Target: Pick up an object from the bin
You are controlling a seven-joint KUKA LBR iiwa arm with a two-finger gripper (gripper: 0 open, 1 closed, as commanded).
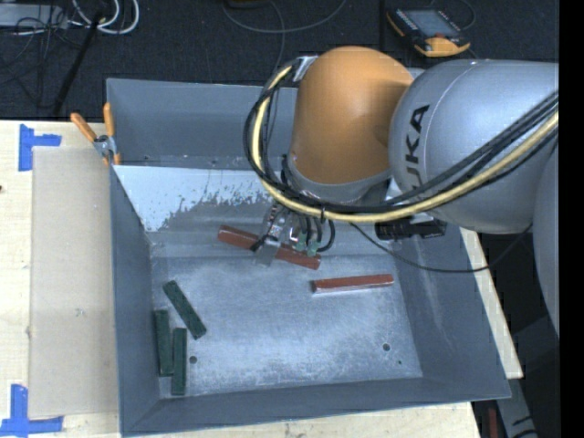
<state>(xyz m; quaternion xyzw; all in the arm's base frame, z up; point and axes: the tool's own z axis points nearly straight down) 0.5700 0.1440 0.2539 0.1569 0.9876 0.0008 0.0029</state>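
Grey metal bin [133, 272], seen from above. Lower left of the floor: 3 dark green flat sticks grouped together, 1 green stick [183, 309] lying tilted, and 2 more [161, 342] side by side just below it, running roughly parallel to the left wall. Upper centre of the floor, near the foot of the sloped back wall: 1 reddish-brown flat stick [235, 237] lying at a slight slant, its left end exposed and its middle covered by the gripper [275, 243], which is down at that stick, at or just above floor level. Whether the gripper is spread or pressed together cannot be told, and a grasp on the stick is not confirmed. Right of centre: a 2nd reddish-brown stick [352, 285], nearly level, apart from the 1st and clear of the gripper. Above it, the orange wrist cover [351, 117] and looped cables [260, 144] of the arm, which enters from the right
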